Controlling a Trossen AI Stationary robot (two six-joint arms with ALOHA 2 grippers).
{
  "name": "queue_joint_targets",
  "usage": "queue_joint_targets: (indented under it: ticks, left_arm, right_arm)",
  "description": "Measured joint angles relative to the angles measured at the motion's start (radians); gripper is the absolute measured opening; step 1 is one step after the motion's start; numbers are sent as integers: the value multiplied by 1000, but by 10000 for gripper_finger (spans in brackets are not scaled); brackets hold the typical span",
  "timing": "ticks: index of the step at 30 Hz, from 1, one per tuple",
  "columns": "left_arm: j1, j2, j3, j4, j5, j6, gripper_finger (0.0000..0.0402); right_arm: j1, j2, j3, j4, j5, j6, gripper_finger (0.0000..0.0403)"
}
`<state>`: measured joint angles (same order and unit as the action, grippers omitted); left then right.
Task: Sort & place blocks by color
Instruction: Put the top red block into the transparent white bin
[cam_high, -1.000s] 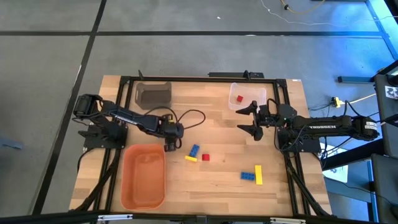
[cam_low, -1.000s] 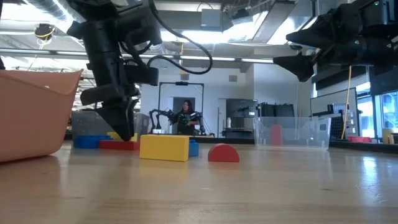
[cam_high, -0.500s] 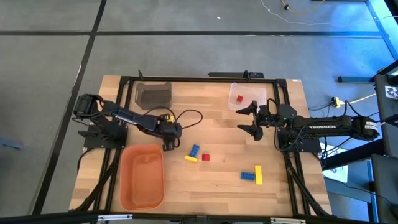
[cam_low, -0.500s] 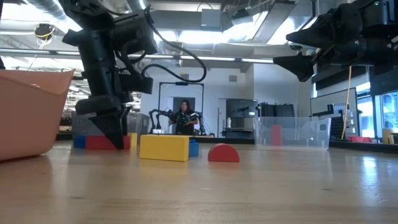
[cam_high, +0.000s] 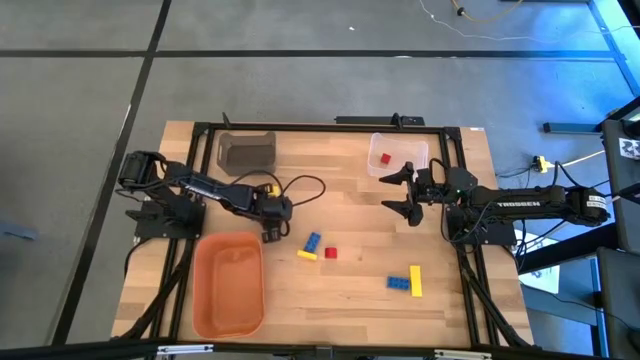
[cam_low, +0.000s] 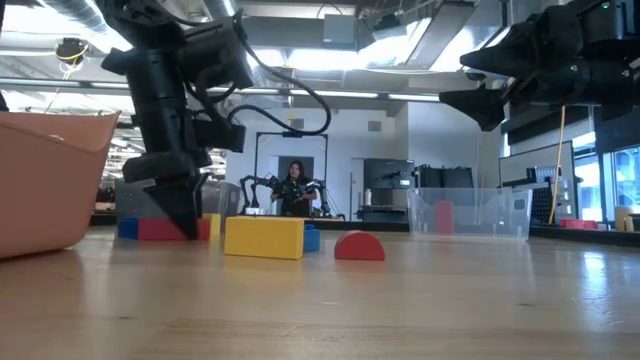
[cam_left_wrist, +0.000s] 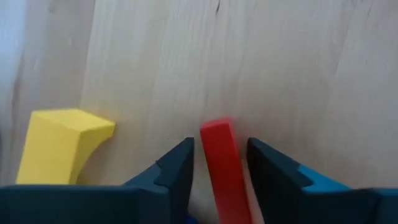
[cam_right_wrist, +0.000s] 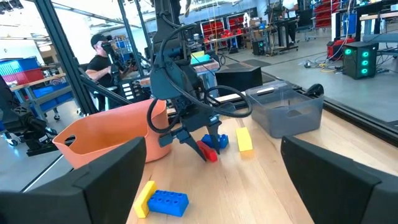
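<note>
Table (cam_high: 350, 215), high view. Orange bin (cam_high: 230, 290) at 7 o'clock: nothing visible in it. Grey bin (cam_high: 246, 152) at 11: contents cannot be told. Clear bin (cam_high: 397, 157) at 1 holds one red block (cam_high: 384, 158), the only block seen sorted.

Right gripper (cam_high: 385, 193) waits at 3 o'clock, above the table, fingers spread wide, empty.

Left gripper (cam_left_wrist: 217, 146) is down at 9 o'clock, just off the orange bin's far rim. Its fingers straddle a red brick (cam_left_wrist: 222, 171), thin gaps both sides, not yet clamped. Yellow brick (cam_left_wrist: 59, 146) lies just beside.

Loose at centre: blue (cam_high: 313, 241), yellow (cam_high: 306, 255), red (cam_high: 331, 254). At 5 o'clock: blue (cam_high: 399, 283) touching yellow (cam_high: 415, 281).

Judgement: early; most of the sorting is left.
</note>
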<state>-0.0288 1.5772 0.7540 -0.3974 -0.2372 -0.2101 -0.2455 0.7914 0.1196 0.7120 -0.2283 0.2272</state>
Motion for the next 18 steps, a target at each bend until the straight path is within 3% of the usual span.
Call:
queue_joint_targets:
  ticks: [6, 10, 14, 18]
  left_arm:
    - [0, -2, 2, -25, -12, 11, 44]
    - [0, -2, 30, 22, -102, 67, 44]
    - [-8, -2, 37, 186, -229, 141, 44]
    - [-22, -2, 37, 411, -240, 202, 44]
  right_arm:
    - [0, 0, 0, 0, 0, 0, 372]
    - [0, 0, 0, 0, 1, 0, 372]
    - [0, 0, 0, 0, 6, -3, 371]
    - [0, 0, 0, 0, 5, -7, 371]
